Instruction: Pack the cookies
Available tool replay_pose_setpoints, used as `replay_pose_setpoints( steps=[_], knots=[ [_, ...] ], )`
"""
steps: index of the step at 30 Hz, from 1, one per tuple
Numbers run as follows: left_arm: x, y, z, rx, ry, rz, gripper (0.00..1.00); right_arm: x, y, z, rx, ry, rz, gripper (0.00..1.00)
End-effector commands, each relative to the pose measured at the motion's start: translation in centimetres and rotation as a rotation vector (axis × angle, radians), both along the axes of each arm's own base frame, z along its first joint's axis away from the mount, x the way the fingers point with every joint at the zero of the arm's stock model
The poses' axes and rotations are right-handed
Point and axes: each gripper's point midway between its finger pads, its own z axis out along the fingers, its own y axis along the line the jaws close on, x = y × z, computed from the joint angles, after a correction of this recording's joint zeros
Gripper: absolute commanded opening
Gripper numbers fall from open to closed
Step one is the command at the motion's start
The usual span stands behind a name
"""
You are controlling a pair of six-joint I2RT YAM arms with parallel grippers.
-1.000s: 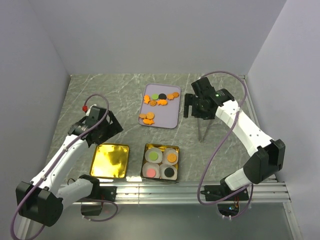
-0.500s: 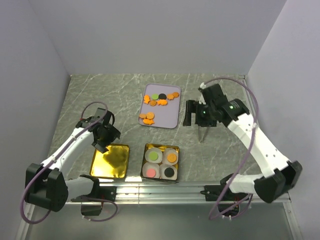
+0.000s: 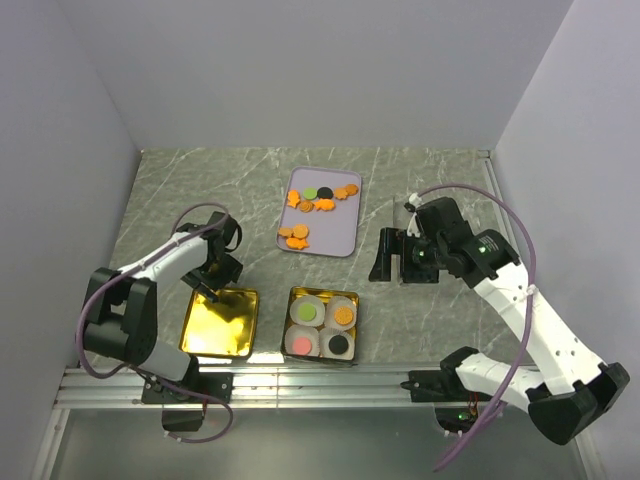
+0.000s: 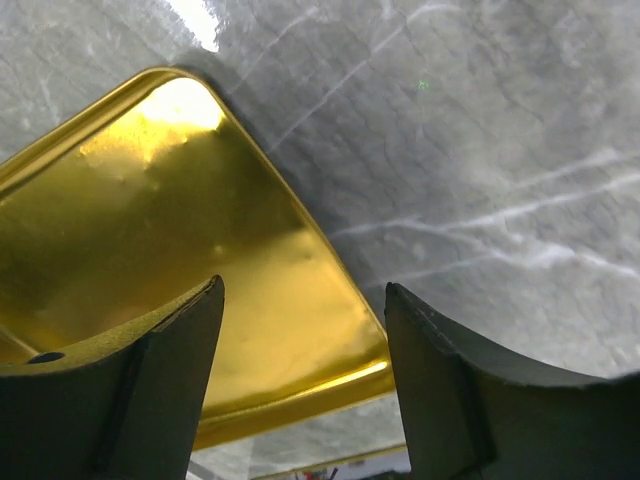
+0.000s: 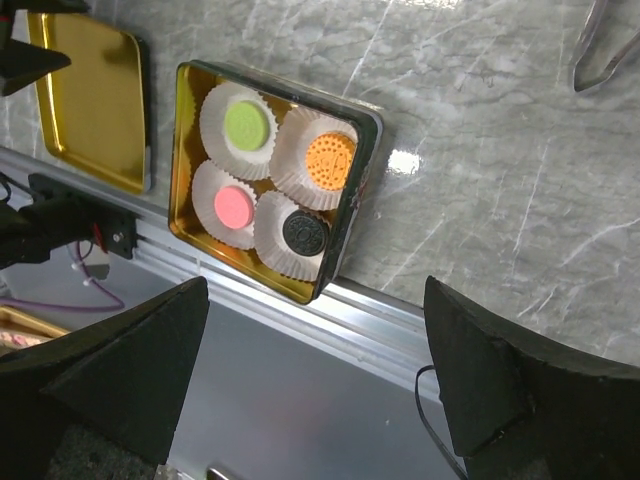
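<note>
Loose cookies [image 3: 320, 198], mostly orange with a black and a green one, lie on a lavender tray [image 3: 338, 238] at the far middle. A gold tin [image 3: 350, 300] near the front holds paper cups with a green [image 5: 247, 124], an orange [image 5: 330, 160], a pink [image 5: 232, 206] and a black cookie [image 5: 305, 233]. My left gripper [image 3: 212, 292] is open and empty, low over the far edge of the gold lid [image 4: 150, 230]. It also shows in the left wrist view [image 4: 305, 390]. My right gripper [image 3: 395, 265] is open and empty, to the right of the tin, and it shows in the right wrist view [image 5: 315, 380].
The gold lid [image 3: 220, 325] lies left of the tin. Metal tongs [image 5: 605, 45] lie on the marble table by the right arm. The table's metal front rail [image 3: 320, 378] runs just in front of the tin. Grey walls close in the left, the back and the right.
My left gripper has swung in and down to the lid's far edge. My right arm has pulled back toward the front right, away from the tray.
</note>
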Motion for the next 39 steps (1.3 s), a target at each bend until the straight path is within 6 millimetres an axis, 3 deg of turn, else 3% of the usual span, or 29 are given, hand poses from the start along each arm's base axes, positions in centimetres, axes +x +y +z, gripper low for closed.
replay_pose_setpoints(
  steps=[1, 7, 11, 16, 19, 20, 25, 30, 34, 35, 36, 38, 39],
  knots=[
    [1.8, 0.3, 0.1, 0.021, -0.054, 0.037, 0.71, -0.7, 0.3, 1.7, 0.013, -0.064, 0.045, 0.94],
    [1.9, 0.0, -2.3, 0.024, -0.002, 0.045, 0.62, -1.5, -0.1, 2.3, -0.039, -0.127, 0.085, 0.95],
    [2.4, -0.2, -3.5, 0.033, 0.028, 0.028, 0.4, -1.8, 0.1, 2.4, -0.055, -0.148, 0.111, 0.95],
    [2.8, 0.1, -3.0, 0.057, 0.038, 0.005, 0.21, -1.6, 0.1, 3.1, -0.064, -0.176, 0.119, 0.95],
    [3.5, 0.2, -1.3, 0.063, -0.001, -0.006, 0.08, -1.5, 0.1, 3.1, -0.071, -0.17, 0.121, 0.95],
    [3.8, 0.3, -0.2, 0.067, -0.029, -0.017, 0.01, -1.5, 0.1, 3.1, -0.073, -0.17, 0.121, 0.95],
    [5.1, 1.0, 5.8, 0.101, -0.156, -0.033, 0.0, -0.9, 0.4, 4.5, -0.055, -0.182, 0.111, 0.95],
    [6.8, 0.3, 14.8, 0.052, -0.405, -0.11, 0.0, -0.5, 2.5, 7.9, 0.06, -0.195, 0.14, 0.95],
    [7.1, -1.5, 22.0, -0.041, -0.634, -0.245, 0.0, -1.1, 5.7, 12.7, 0.3, -0.243, 0.209, 0.95],
    [6.6, -1.9, 24.1, -0.053, -0.706, -0.305, 0.0, -2.1, 6.7, 13.9, 0.382, -0.218, 0.255, 0.95],
    [6.8, -2.7, 26.4, -0.09, -0.786, -0.349, 0.0, -1.7, 7.3, 15.3, 0.442, -0.255, 0.27, 0.95],
    [5.6, -4.8, 29.7, -0.186, -0.893, -0.469, 0.0, -3.0, 8.5, 17.5, 0.573, -0.224, 0.337, 0.95],
    [5.5, -5.7, 31.9, -0.224, -0.98, -0.511, 0.0, -2.8, 8.9, 19.4, 0.644, -0.266, 0.367, 0.95]
  ],
)
